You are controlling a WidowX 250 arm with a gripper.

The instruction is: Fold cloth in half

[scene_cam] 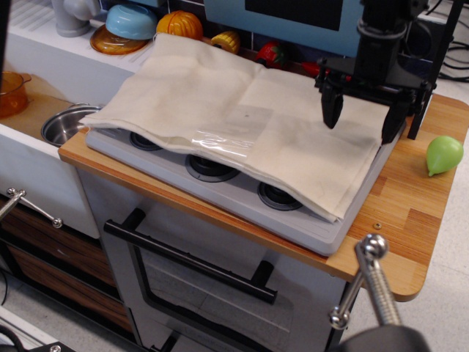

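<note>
Lying flat over the grey stovetop (242, 202), the cream cloth (242, 121) covers most of the burners and spills past the stove's back and left edges, with a small dark spot near its middle and a shiny clear patch along its front edge. Three burners peek out below that front edge. Over the cloth's right end hangs the black gripper (361, 117), its two fingers spread wide apart and pointing down, one above the fabric and the other near the cloth's right edge; whether either tip touches the cloth cannot be told. The stove sits on a wooden counter (410, 213), where a green pear-shaped toy (443, 154) rests well to the right. Below the counter is an oven door with a dark handle (190, 264). To the left, a white sink unit holds a metal pot (66, 123) and an orange pot (11, 92). Along the back stand a blue bowl (132, 20) on an orange plate, an orange pumpkin toy (179, 24), and red toy vegetables (271, 53) partly hidden behind the cloth.
</note>
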